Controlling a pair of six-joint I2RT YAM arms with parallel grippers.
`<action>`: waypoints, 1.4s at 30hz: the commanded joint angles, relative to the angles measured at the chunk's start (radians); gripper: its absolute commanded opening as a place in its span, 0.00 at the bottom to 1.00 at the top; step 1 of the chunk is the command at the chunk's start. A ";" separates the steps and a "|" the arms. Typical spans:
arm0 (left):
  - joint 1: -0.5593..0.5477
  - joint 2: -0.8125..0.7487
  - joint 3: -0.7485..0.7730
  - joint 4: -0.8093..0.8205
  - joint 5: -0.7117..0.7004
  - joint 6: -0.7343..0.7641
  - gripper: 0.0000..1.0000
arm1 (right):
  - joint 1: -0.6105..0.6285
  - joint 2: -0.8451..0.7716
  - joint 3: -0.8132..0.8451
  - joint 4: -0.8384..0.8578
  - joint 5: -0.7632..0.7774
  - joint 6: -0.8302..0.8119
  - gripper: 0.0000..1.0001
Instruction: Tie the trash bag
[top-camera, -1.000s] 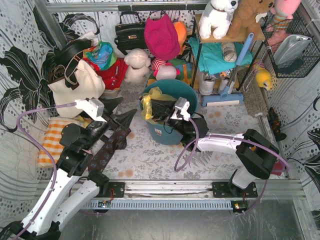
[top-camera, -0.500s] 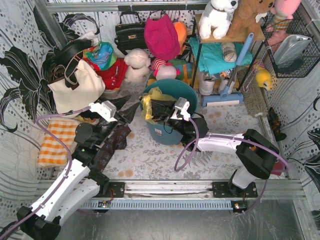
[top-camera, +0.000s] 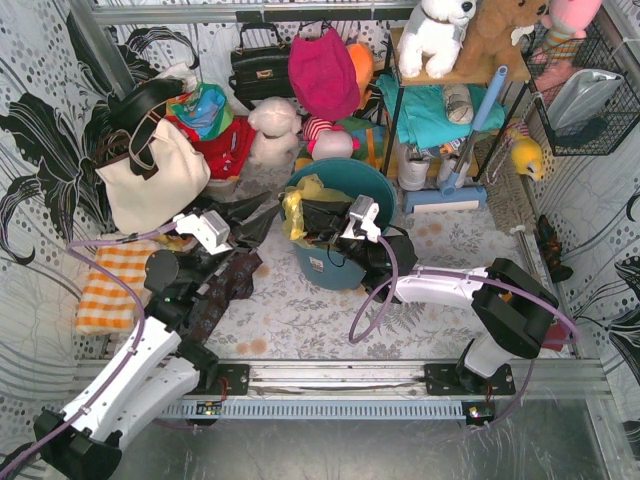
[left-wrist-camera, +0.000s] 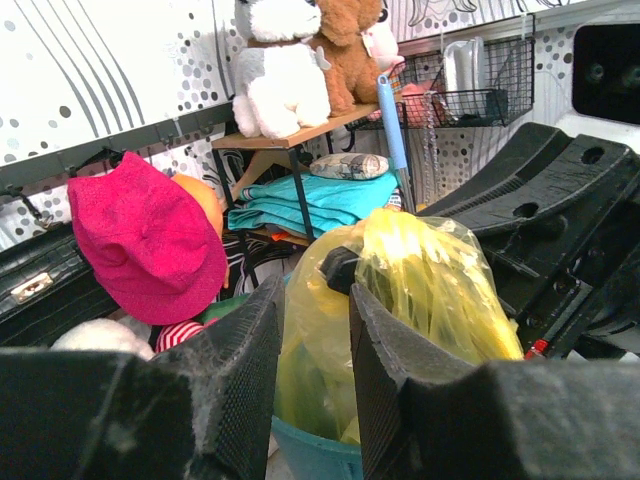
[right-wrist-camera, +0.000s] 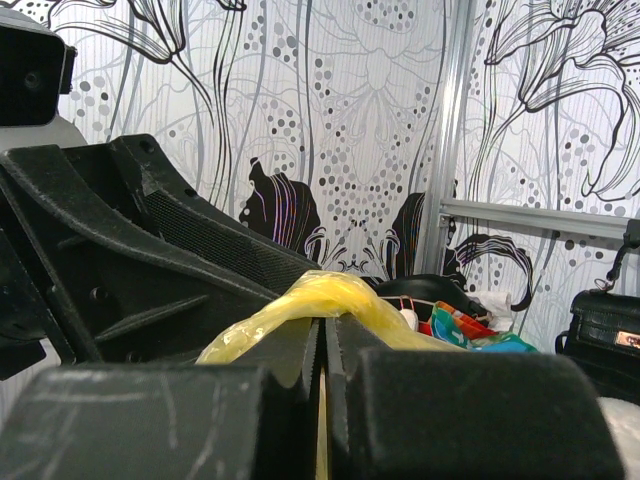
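Note:
The yellow trash bag (top-camera: 296, 207) sits in the round teal bin (top-camera: 362, 180), its top bunched up on the bin's left side. My right gripper (top-camera: 314, 224) reaches into the bin and is shut on a twisted strip of the bag (right-wrist-camera: 330, 296); its jaws (right-wrist-camera: 322, 335) pinch the plastic between them. My left gripper (top-camera: 266, 211) is open just left of the bin, close to the bag. In the left wrist view the bag (left-wrist-camera: 420, 285) fills the gap between my open fingers (left-wrist-camera: 235, 360), not gripped. The right gripper's black fingers (left-wrist-camera: 540, 200) show beside it.
A cream tote (top-camera: 150, 175) and an orange checked cloth (top-camera: 105, 285) lie at the left. A dark patterned cloth (top-camera: 222, 288) lies under my left arm. A black handbag (top-camera: 258, 65), a pink hat (top-camera: 322, 70) and a shelf with plush toys (top-camera: 440, 35) stand behind the bin.
My left gripper has moved slightly right, toward the bin's left rim. The right gripper has kept its hold and not moved.

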 joint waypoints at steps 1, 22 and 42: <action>0.000 0.010 0.007 0.036 0.048 0.016 0.40 | 0.004 -0.029 0.027 0.101 -0.023 0.024 0.00; 0.000 0.050 0.052 0.007 0.079 0.015 0.32 | 0.003 -0.027 0.019 0.101 -0.032 0.036 0.00; 0.000 0.057 0.075 -0.008 0.016 0.004 0.00 | 0.004 -0.033 0.009 0.101 -0.023 0.036 0.00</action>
